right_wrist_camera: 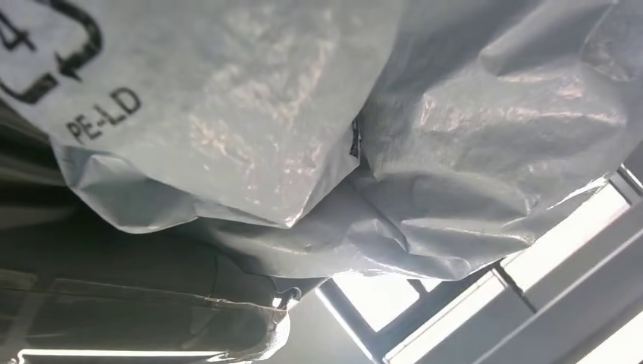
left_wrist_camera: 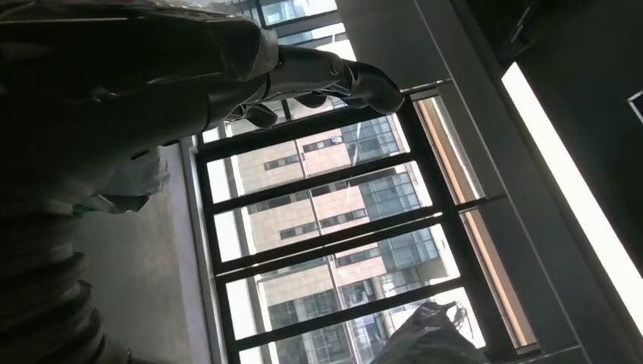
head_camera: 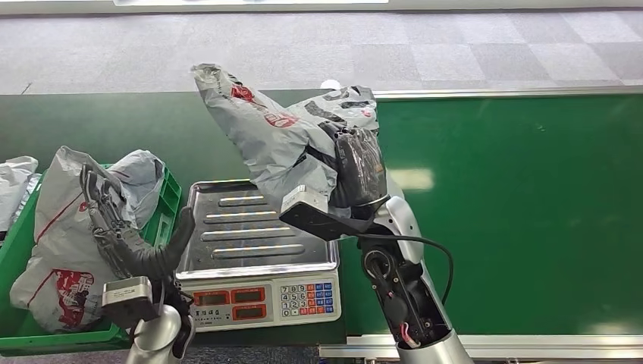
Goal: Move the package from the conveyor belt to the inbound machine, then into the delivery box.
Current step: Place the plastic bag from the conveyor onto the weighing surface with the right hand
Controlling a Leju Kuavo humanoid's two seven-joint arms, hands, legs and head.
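My right hand [head_camera: 358, 168] grips a grey plastic mail package [head_camera: 267, 129] with red print, lifted above the far right corner of the scale's steel tray [head_camera: 250, 227]. In the right wrist view the crumpled grey package [right_wrist_camera: 394, 136] sits close over the hand. The inbound machine is a weighing scale with red displays and a keypad [head_camera: 307, 298] at its front. My left hand [head_camera: 121, 224] is raised beside the scale's left edge, fingers spread and pointing up, holding nothing. The same left hand [left_wrist_camera: 227, 68] appears dark against windows in the left wrist view. The green delivery box [head_camera: 163, 208] lies left of the scale.
A grey package with red print [head_camera: 68, 235] lies in the green box. Another pale bag [head_camera: 15, 178] sits at the far left edge. The green conveyor belt [head_camera: 515, 205] stretches right, with a metal rail [head_camera: 515, 92] at its far side and grey floor beyond.
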